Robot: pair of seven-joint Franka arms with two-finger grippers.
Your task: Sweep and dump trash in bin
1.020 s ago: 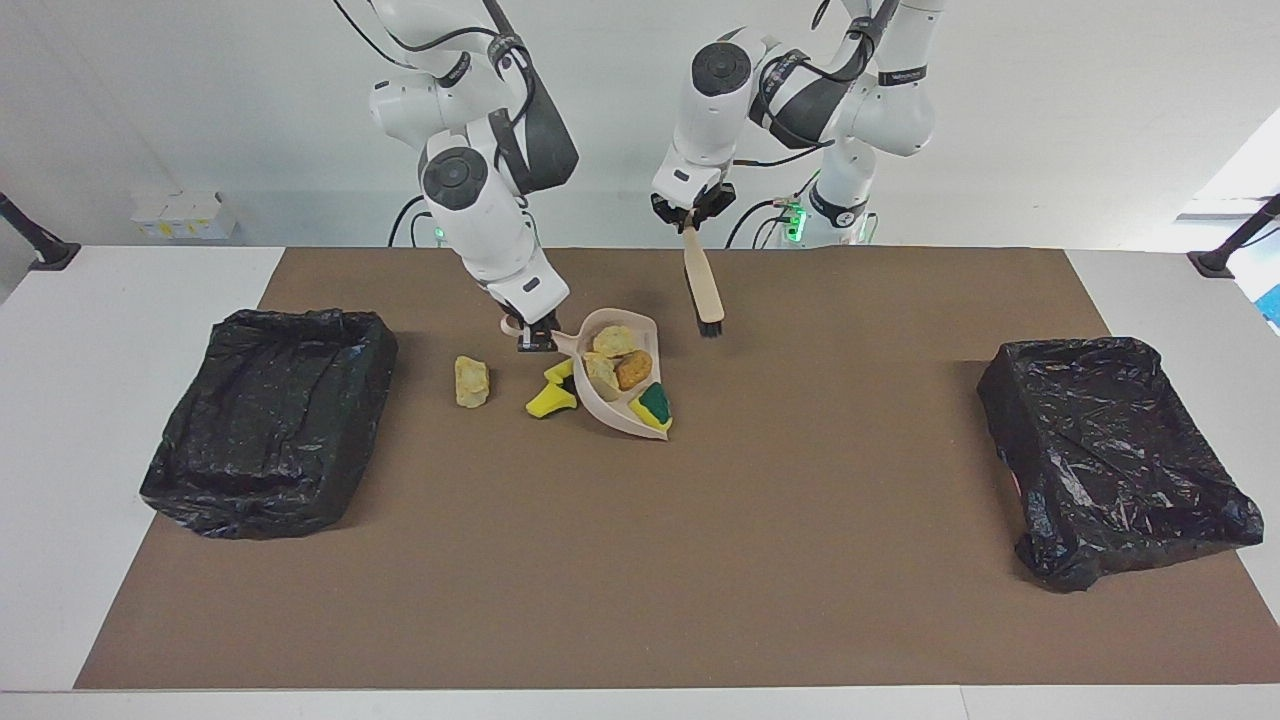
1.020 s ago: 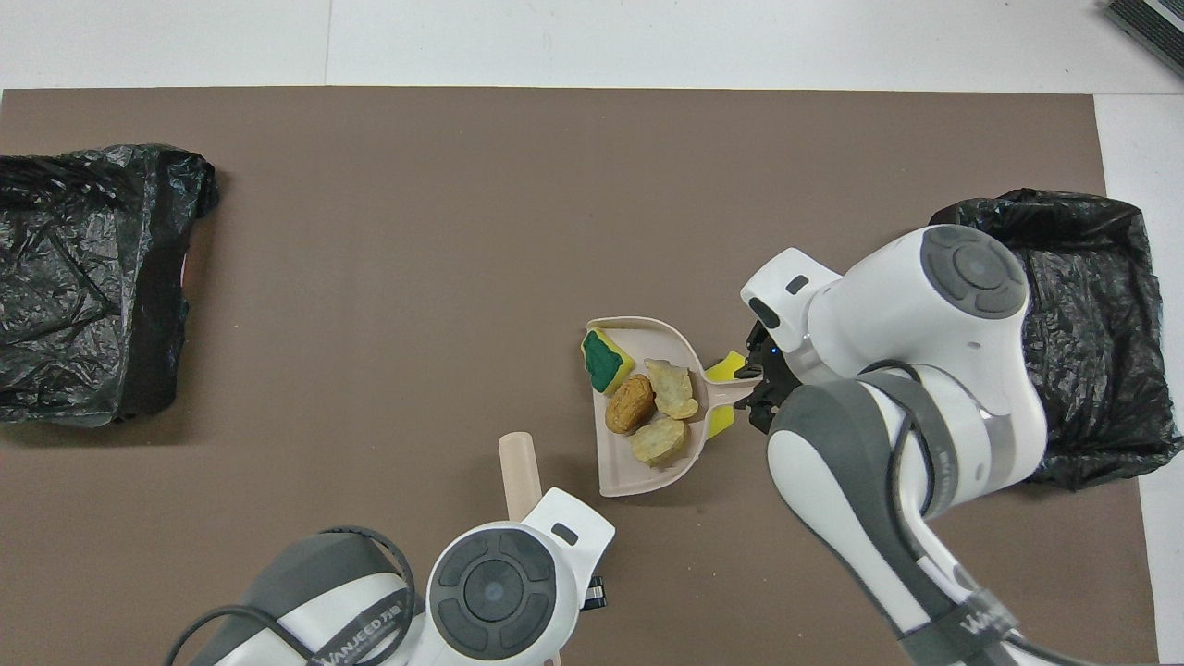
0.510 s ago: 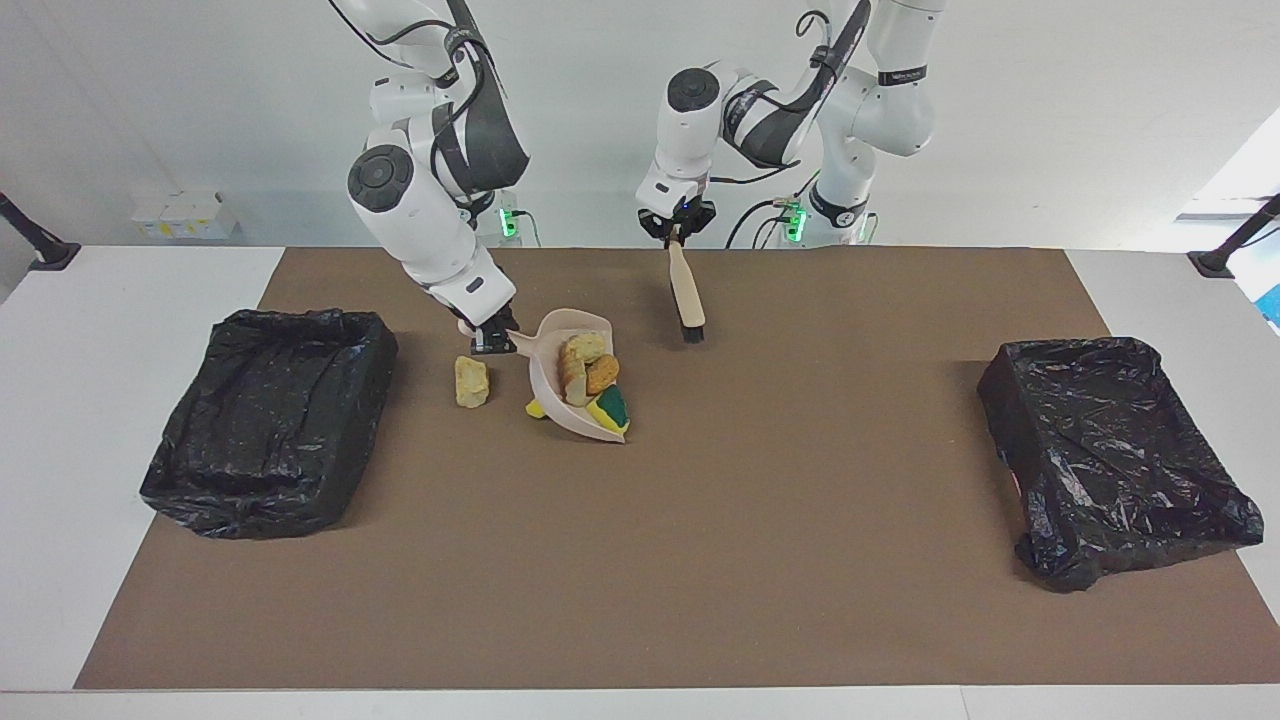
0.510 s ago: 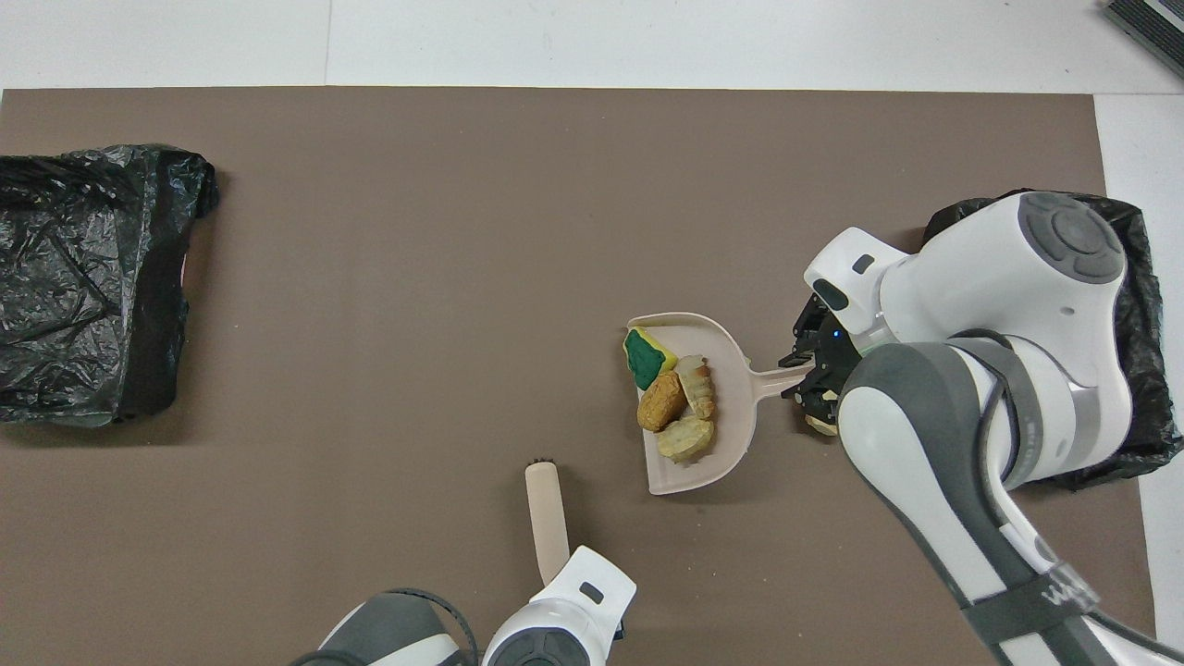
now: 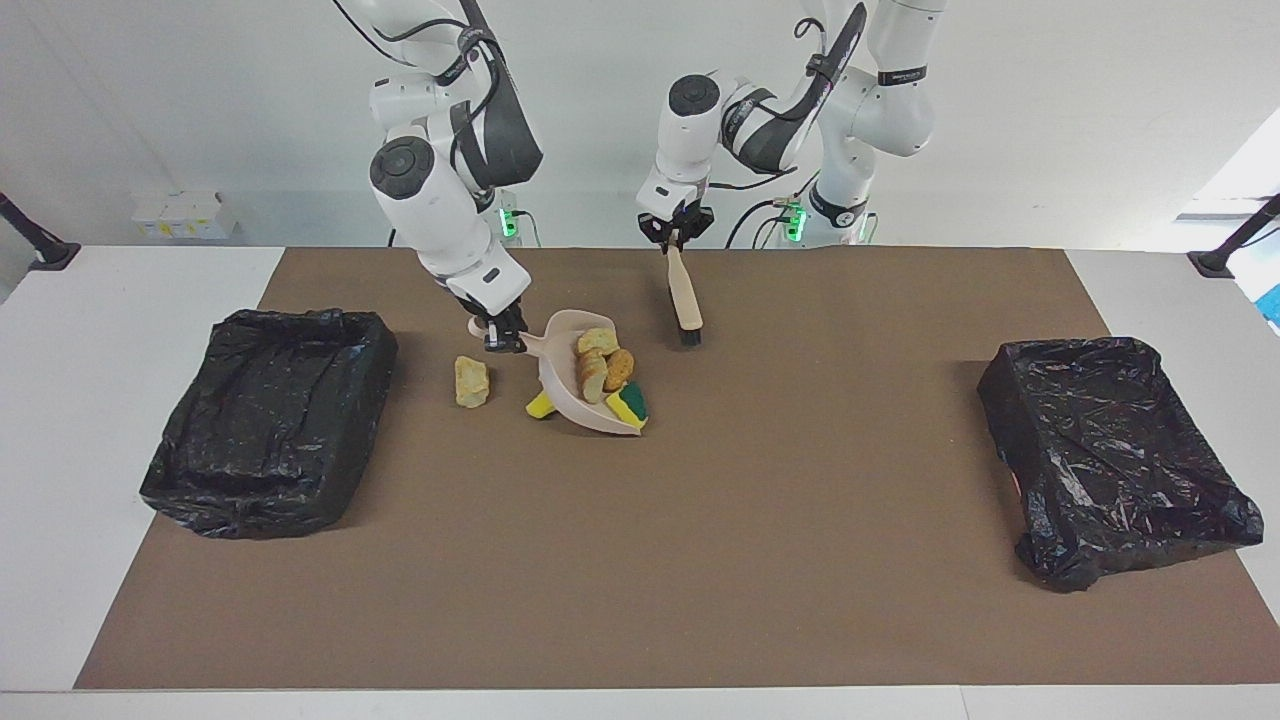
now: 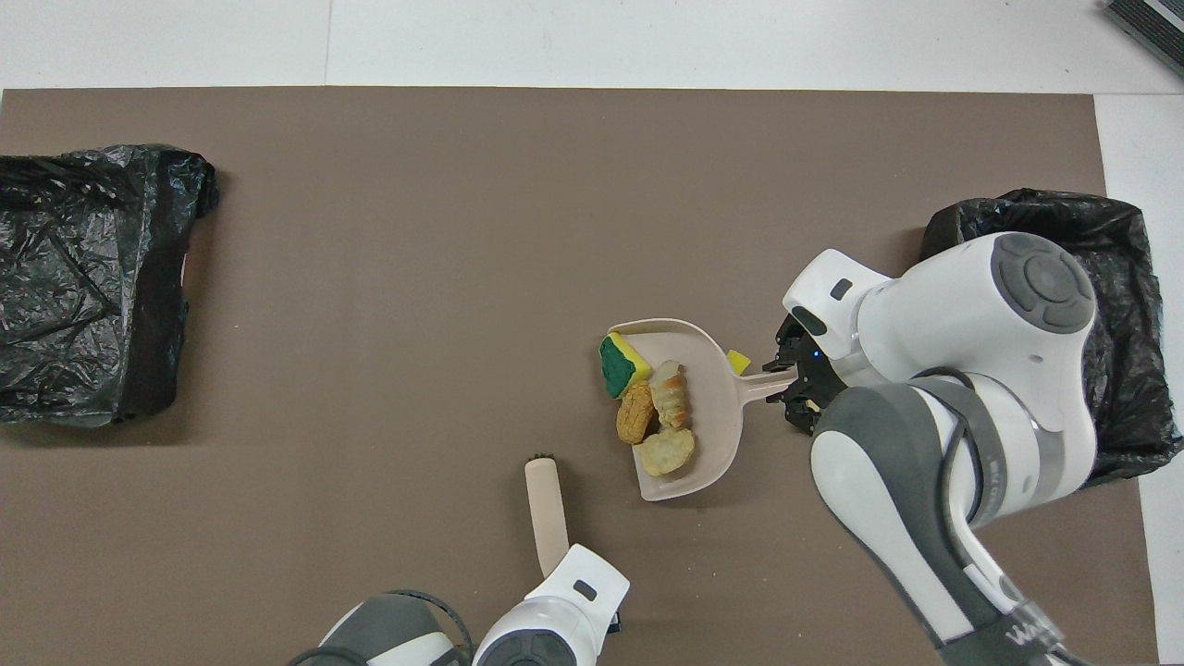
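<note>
My right gripper [image 5: 503, 337] [image 6: 786, 381] is shut on the handle of the beige dustpan [image 5: 575, 400] [image 6: 717, 421], which is tilted with its handle end raised. In the pan lie three bread-like trash lumps [image 5: 592, 366] [image 6: 636, 413] and a yellow-and-green sponge [image 5: 630, 403] [image 6: 618, 363]. A yellow sponge piece [image 5: 540, 406] [image 6: 738, 362] lies on the mat partly under the pan. A pale tan lump [image 5: 471, 381] lies on the mat beside it, hidden by the right arm in the overhead view. My left gripper [image 5: 676, 230] is shut on the beige brush [image 5: 685, 300] [image 6: 546, 504], bristles down above the mat.
A black-lined bin [image 5: 300, 320] [image 6: 1017, 199] stands at the right arm's end of the brown mat, close to the tan lump. A second black-lined bin [image 5: 1060, 350] [image 6: 92, 157] stands at the left arm's end.
The right gripper has tipped the dustpan up and carried it toward the right arm's end, then a little way back. The left arm has drawn the brush back toward the robots.
</note>
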